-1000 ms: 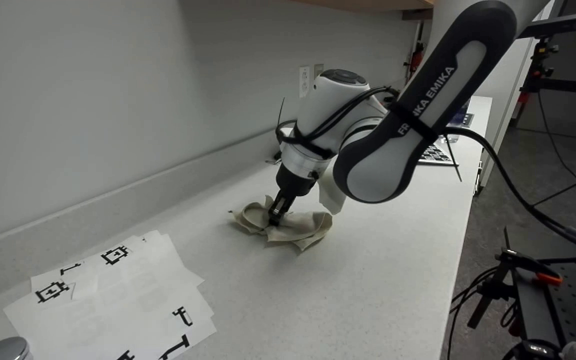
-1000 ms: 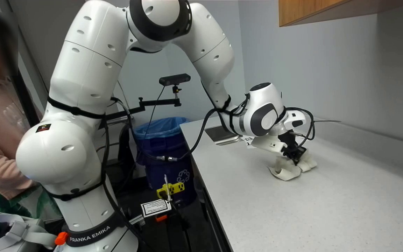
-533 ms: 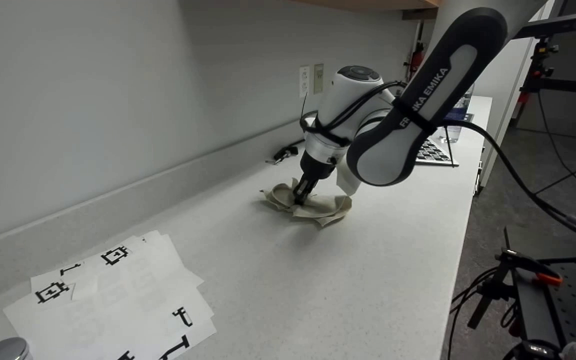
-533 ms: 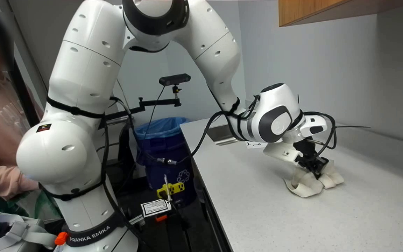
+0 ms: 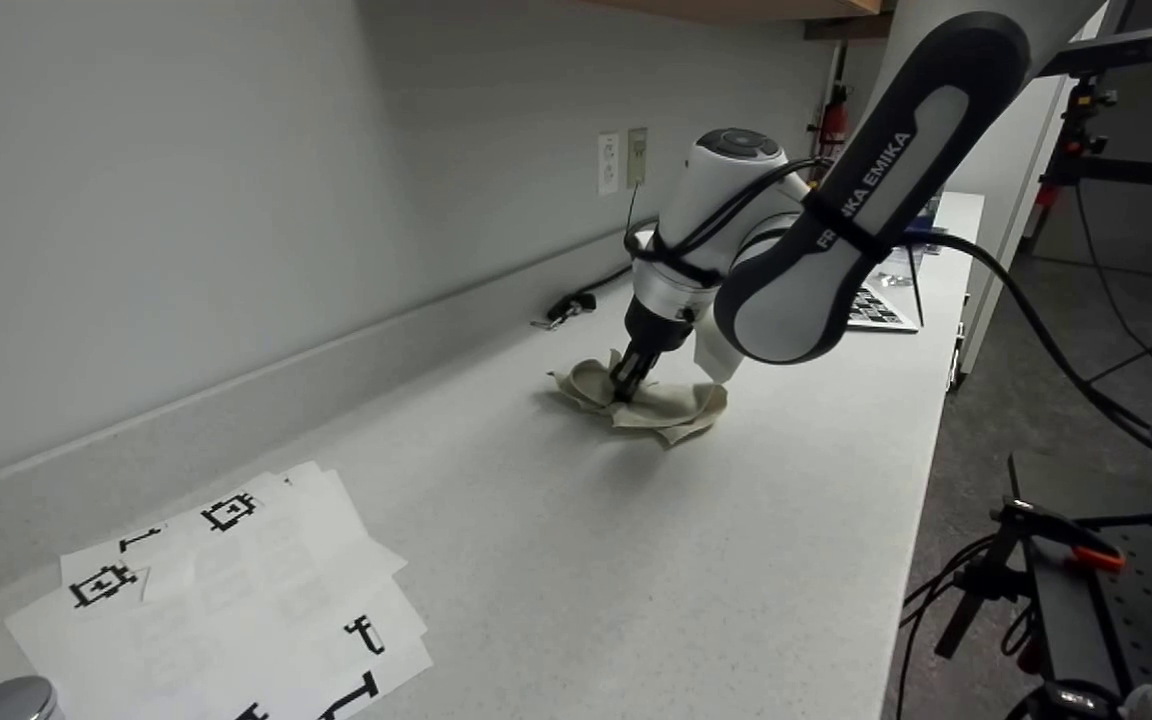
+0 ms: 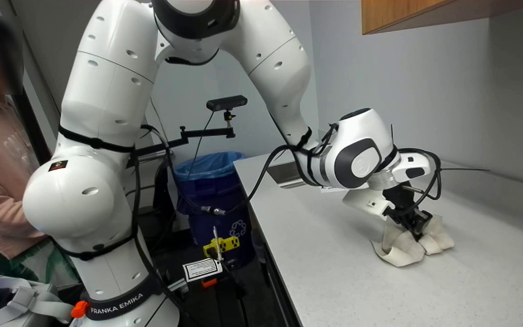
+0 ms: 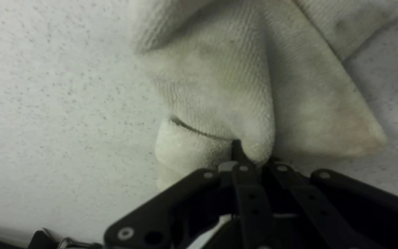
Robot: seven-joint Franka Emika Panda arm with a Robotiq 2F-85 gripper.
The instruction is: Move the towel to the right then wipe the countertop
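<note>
My claw (image 7: 259, 162) is clamped on a fold of the beige towel (image 7: 212, 83).
The rest of it lies crumpled beneath and around my grip, on the speckled tabletop (image 5: 736, 560). In an exterior view, a black cord (image 5: 571, 304) with a metal end lies near the towel, close to the backsplash (image 5: 236, 422), while overlapping printed sheets (image 5: 266, 610) lie well apart from the towel. In an exterior view, a recycling bin (image 6: 218, 187) stands beside the tabletop.
</note>
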